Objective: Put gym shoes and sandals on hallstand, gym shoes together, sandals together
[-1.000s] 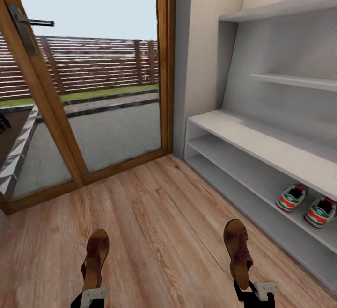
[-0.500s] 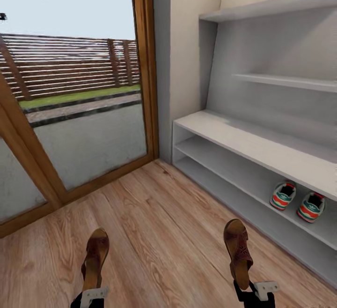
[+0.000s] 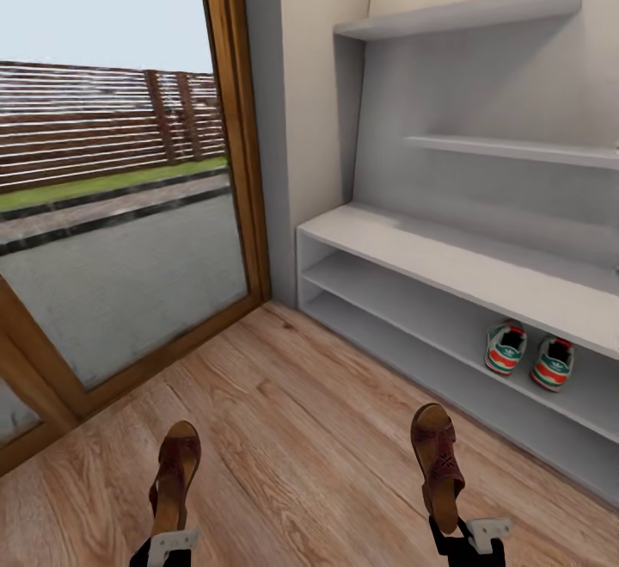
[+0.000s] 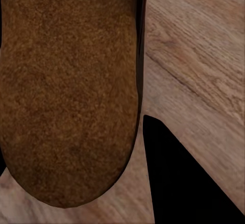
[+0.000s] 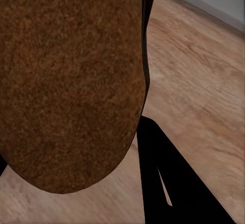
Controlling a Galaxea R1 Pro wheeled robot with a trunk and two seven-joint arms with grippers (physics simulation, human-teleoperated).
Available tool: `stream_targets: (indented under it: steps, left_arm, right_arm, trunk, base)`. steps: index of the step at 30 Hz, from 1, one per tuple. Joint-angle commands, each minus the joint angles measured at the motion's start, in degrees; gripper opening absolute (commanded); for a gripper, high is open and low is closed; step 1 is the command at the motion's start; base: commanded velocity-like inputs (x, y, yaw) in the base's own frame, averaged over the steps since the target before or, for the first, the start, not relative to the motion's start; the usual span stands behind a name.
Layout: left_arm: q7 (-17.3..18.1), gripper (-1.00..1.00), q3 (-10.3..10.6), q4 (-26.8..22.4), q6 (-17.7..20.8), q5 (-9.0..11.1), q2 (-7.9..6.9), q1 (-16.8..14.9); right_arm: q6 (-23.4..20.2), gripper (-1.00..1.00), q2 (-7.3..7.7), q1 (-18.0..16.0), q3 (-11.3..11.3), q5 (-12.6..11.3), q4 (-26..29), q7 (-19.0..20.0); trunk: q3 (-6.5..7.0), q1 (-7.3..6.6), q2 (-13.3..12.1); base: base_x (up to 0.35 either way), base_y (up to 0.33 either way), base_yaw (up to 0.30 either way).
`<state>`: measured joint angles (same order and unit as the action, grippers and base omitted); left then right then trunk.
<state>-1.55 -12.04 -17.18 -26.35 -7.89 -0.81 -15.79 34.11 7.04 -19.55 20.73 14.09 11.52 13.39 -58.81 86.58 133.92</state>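
Nearest the robot, each arm carries a sandal held out over the floor (image 3: pixel 284 429). The left gripper (image 3: pixel 169 543) is clenched on the heel of the left sandal (image 3: pixel 174 474); the right gripper (image 3: pixel 468 537) grasps the heel of the right sandal (image 3: pixel 438 464). Both sandals point toe-forward toward the rack (image 3: pixel 447 261), clear of the planks. In each wrist view a brown sole (image 4: pixel 69 89) looms close, with wood grain beyond.

Farther on, the rack stands against the wall, to the right of the glass door (image 3: pixel 112 206). The two gym shoes (image 3: pixel 529 356) already sit side by side on its upper low shelf, toward its right end. The bench top and the rest of both shelves are bare.

Risks, as I judge them: each sandal is pinched only at the heel, so a quick swing could pivot it out of the grip onto the floor. The low shelves leave little headroom, so a wedge sole could catch the bench edge on the way in. Placing too near the sneakers could knock them apart.
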Motion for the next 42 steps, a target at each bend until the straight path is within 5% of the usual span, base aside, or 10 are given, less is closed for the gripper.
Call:
stream_targets:
  steps: [1, 42]
  left_arm:
    - [-0.29, -1.0, -0.28, 0.04, -0.19, -0.81, 0.02, -0.03]
    - [-0.22, -1.0, -0.29, 0.04, -0.21, -0.81, 0.02, -0.03]
  right_arm:
    - [0.16, -1.0, -0.01, -0.05, 0.45, 0.32, -0.03, 0.32]
    - [0.08, -1.0, -0.27, -0.07, 0.45, 0.23, 0.0, 0.32]
  trunk:
    - [-0.05, 0.0, 0.02]
    - [-0.48, 0.0, 0.02]
  base:
    - [0.159, 0.306, -0.293]
    - [0.186, 0.291, -0.293]
